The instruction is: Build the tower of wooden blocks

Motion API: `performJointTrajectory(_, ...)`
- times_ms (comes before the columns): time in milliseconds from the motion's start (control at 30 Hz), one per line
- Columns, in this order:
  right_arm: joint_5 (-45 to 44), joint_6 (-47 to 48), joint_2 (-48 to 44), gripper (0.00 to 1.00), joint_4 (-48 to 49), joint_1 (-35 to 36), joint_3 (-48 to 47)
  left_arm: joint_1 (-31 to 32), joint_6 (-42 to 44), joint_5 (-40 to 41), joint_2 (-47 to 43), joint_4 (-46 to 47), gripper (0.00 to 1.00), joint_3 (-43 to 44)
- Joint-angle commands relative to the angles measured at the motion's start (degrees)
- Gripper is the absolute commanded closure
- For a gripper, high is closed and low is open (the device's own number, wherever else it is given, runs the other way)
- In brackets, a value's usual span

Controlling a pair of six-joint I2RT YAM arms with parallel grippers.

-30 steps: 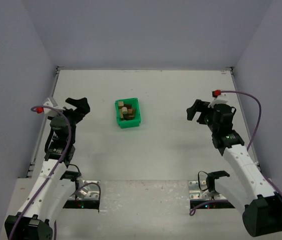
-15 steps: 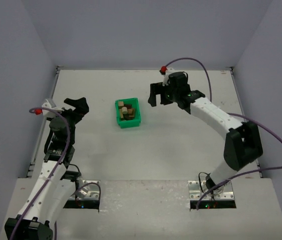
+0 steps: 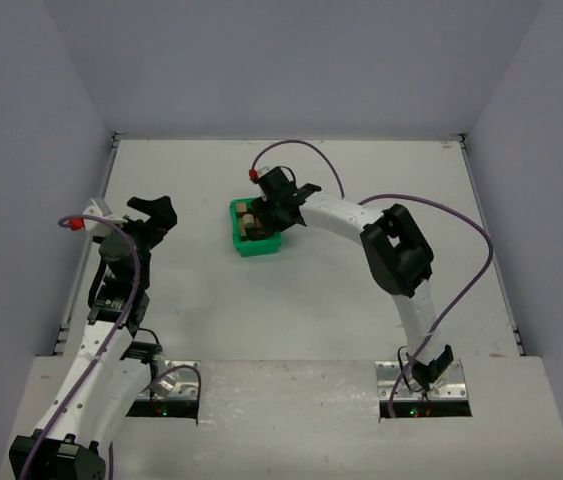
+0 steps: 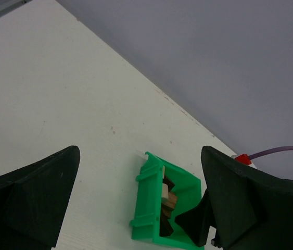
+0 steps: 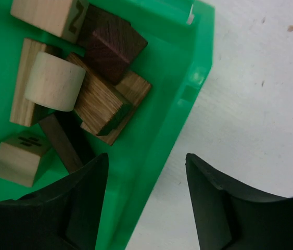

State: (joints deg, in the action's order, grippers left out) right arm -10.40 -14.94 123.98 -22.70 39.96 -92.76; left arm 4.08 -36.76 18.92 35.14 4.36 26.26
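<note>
Loose wood blocks (image 5: 102,104) lie jumbled in a green bin (image 3: 258,249): a pale cylinder (image 5: 52,80), a dark cube (image 5: 115,44), tan cubes and a dark stick. No stacked wood block tower is in view. My right gripper (image 5: 146,156) hangs over the bin's right wall (image 5: 172,120), open, one finger inside the bin and the other over the table. From above, the right gripper (image 3: 279,215) sits at the bin's right side. My left gripper (image 3: 156,215) stands open and empty, well left of the bin (image 4: 151,208).
White tabletop with grey walls on three sides. The right arm (image 3: 391,245) arches across the table's middle right. A purple cable (image 3: 461,260) loops beside it. Both arm bases are at the near edge.
My right arm has swung from the table's right side across to the bin, and its jaws have narrowed around the bin's wall. The left arm has barely moved.
</note>
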Motion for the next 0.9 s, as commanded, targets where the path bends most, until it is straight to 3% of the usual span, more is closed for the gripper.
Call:
performJointTrajectory(0,-10.79,0.34,0.9,0.61,-1.63,1.71,-3.71,-0.38,-0.79,1.3,-0.07,1.0,0.0,1.69)
performJointTrajectory(200,-15.46,0.5,-2.12,0.93,0.88,2.4,0.46,-0.38,-1.21,1.89,-0.24,0.5,0.0,1.78)
performJointTrajectory(300,-19.15,3.26,-4.48,1.0,2.63,2.32,2.81,-0.38,-1.32,2.39,-0.33,0.09,0.0,1.88)
performJointTrajectory(567,-36.41,25.69,-11.22,1.0,10.06,1.83,11.66,-0.39,-1.83,4.15,-0.33,-1.25,0.0,2.36)
performJointTrajectory(867,-31.44,43.51,-23.64,1.0,13.74,-0.68,26.87,-0.38,-2.09,4.09,0.48,-0.88,0.0,2.36)
